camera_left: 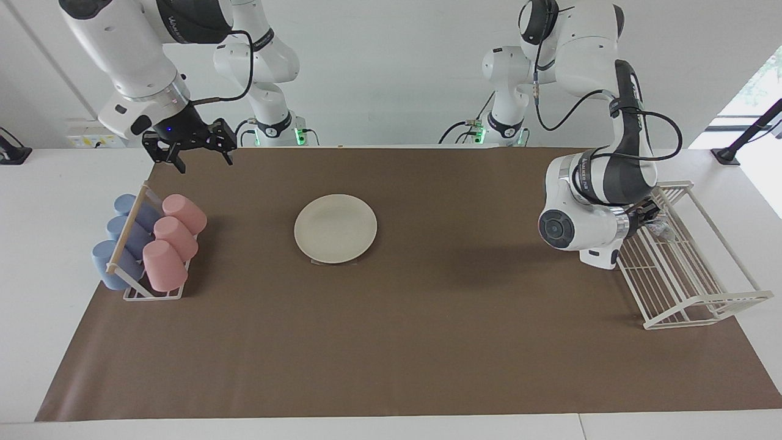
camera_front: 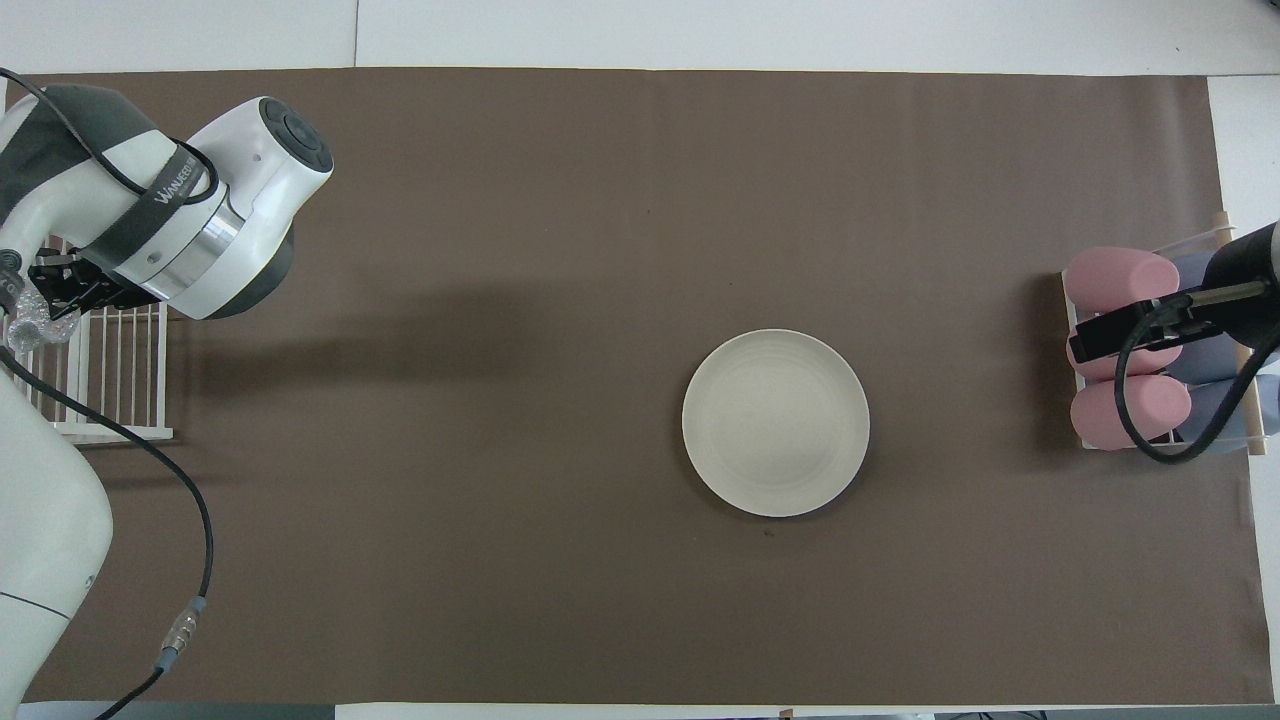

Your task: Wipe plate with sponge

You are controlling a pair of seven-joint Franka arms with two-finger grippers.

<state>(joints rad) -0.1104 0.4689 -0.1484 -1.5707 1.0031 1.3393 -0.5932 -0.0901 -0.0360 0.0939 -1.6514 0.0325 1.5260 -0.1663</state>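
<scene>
Clear textured glass [camera_left: 661, 231], at right of frame in the white wire rack [camera_left: 690, 269], is sitting at my left gripper [camera_left: 649, 215]; whether the fingers are pinching it, I cannot tell. I'm about to leave it at the rack; right gripper [camera_left: 198, 150] is waiting open, upper left.

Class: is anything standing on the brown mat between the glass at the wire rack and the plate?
Nothing visible: the mat between the glass, at the left gripper over the wire rack, and the plate is bare.
</scene>
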